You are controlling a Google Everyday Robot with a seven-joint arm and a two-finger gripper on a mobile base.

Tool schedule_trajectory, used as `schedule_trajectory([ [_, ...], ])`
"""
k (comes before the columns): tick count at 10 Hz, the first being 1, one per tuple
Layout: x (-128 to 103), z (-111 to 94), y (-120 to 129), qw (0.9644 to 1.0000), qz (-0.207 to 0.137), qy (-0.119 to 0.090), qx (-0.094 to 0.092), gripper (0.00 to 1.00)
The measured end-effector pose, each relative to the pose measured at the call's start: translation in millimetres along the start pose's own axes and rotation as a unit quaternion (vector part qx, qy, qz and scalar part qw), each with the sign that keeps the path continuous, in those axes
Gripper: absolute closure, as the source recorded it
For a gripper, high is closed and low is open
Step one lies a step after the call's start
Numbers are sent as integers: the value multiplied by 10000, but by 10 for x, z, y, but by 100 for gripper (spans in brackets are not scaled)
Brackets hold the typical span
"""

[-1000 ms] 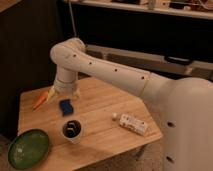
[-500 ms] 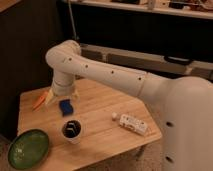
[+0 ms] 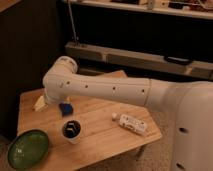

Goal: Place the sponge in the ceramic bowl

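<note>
**A:** What's furthest left?

**B:** The bowl (image 3: 27, 148), green and glossy, at the near left corner of the desk (image 3: 97, 134). It has not moved in the last half second.

**A:** And behind it?

**B:** A carrot (image 3: 39, 103) lies near the left edge, where it lay before. Just right of it is the gripper (image 3: 56, 102), well above the desk at the end of the arm (image 3: 100, 89). The arm hides most of it, but the jaws are wide open.

**A:** Where is the sponge?

**B:** The sponge (image 3: 65, 108) is the dark-blue block on the wood just beside the gripper, well apart from the bowl. It is in about the same spot as before.

**A:** So what changed?

**B:** The arm. Its bend and long white link have come down closer to the desk.

**A:** Further right?

**B:** A white cup (image 3: 71, 131) stands in front of the sponge. A white container (image 3: 132, 123) lies on its side towards the right edge. Neither has moved.
</note>
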Motion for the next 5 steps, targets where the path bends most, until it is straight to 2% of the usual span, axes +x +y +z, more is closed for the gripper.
schedule_trajectory([
  [1, 43, 154, 16, 9997, -73, -208, -104, 20],
  [2, 66, 307, 59, 9987, -116, -481, -113, 20],
  [3, 80, 384, 64, 9979, -146, -628, -98, 20],
  [5, 84, 412, 64, 9975, -157, -683, -94, 20],
])
